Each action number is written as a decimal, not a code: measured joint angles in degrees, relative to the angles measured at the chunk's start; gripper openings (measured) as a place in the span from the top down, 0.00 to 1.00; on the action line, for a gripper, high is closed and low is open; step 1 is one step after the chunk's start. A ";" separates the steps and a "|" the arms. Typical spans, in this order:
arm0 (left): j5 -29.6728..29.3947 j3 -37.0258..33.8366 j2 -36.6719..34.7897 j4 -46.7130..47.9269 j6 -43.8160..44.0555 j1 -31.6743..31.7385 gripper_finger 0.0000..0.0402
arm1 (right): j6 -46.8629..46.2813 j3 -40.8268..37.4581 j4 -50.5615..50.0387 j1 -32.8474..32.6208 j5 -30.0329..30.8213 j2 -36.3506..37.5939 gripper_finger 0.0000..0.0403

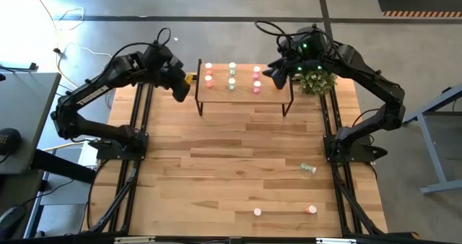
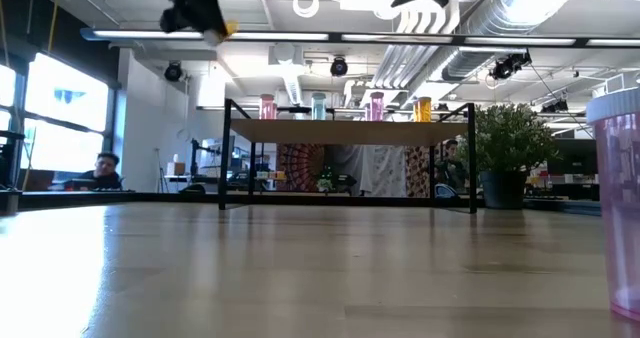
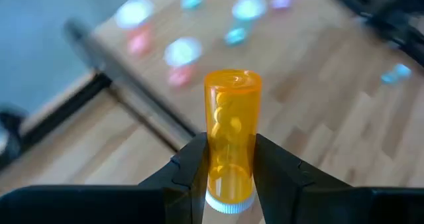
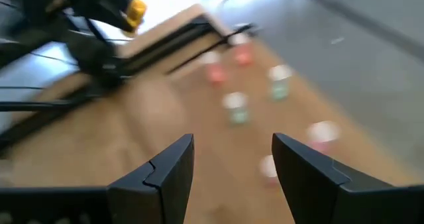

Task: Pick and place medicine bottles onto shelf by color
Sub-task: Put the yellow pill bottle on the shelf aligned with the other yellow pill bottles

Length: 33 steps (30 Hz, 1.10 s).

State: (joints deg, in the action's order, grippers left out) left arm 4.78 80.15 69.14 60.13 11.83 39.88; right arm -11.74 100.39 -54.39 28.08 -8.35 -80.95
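My left gripper point(image 1: 184, 85) hangs in the air just off the shelf's point(image 1: 245, 94) left end, shut on an orange medicine bottle point(image 3: 232, 124). The shelf stands on thin black legs at the table's far side. On its top stand rows of red point(image 1: 208, 76), green point(image 1: 232, 75) and pink point(image 1: 256, 79) bottles; the low view also shows an orange one point(image 2: 423, 108). My right gripper point(image 4: 233, 144) is open over the shelf's right end point(image 1: 276, 74), with nothing between its fingers. My left gripper pinches the orange bottle between its two fingers by the sides of its body near the white cap point(image 3: 230, 201). The bottle lies along the fingers, cap end back toward the wrist, the bottom end point(image 3: 233, 81) sticking out past the fingertips. It is lifted clear.
A potted plant point(image 1: 316, 81) stands right of the shelf. A green bottle point(image 1: 309, 169) lies on the table at the right; a pink one point(image 1: 258, 212) and a red one point(image 1: 311, 210) stand near the front edge. A person point(image 2: 103, 168) sits beyond the table.
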 joint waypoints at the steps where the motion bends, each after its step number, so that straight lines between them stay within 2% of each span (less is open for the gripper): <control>1: -0.34 1.00 -0.02 -0.08 -1.33 -1.87 0.77 | -2.00 -0.01 0.00 0.00 -2.38 0.00 0.52; 5: -1.67 4.00 -0.02 -0.50 -8.05 -8.80 0.77 | -8.19 -0.01 -0.02 -0.90 -11.13 0.00 0.52; 10: -8.36 4.68 0.05 -1.08 -18.22 -17.75 0.77 | -16.17 -0.01 -0.02 -3.36 -17.87 0.00 0.52; 15: -17.28 4.68 0.34 -3.73 -27.79 -26.33 0.77 | -23.06 -0.01 -0.02 -6.90 -23.14 0.00 0.52; 23: -31.35 4.68 4.09 -10.68 -40.77 -40.05 0.77 | -28.72 0.00 0.02 -12.96 -29.46 -0.47 0.52; 28: -44.02 4.67 8.48 -15.45 -48.62 -47.24 0.77 | -33.85 -0.01 0.60 -15.67 -32.46 -1.09 0.52; 33: -55.65 4.63 13.50 -23.39 -56.27 -52.62 0.77 | -37.15 0.01 4.22 -17.49 -32.84 -2.28 0.52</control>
State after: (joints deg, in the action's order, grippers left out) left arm -50.87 84.78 82.64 36.74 -44.44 -12.74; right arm -48.89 100.40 -50.17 10.59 -41.19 -83.23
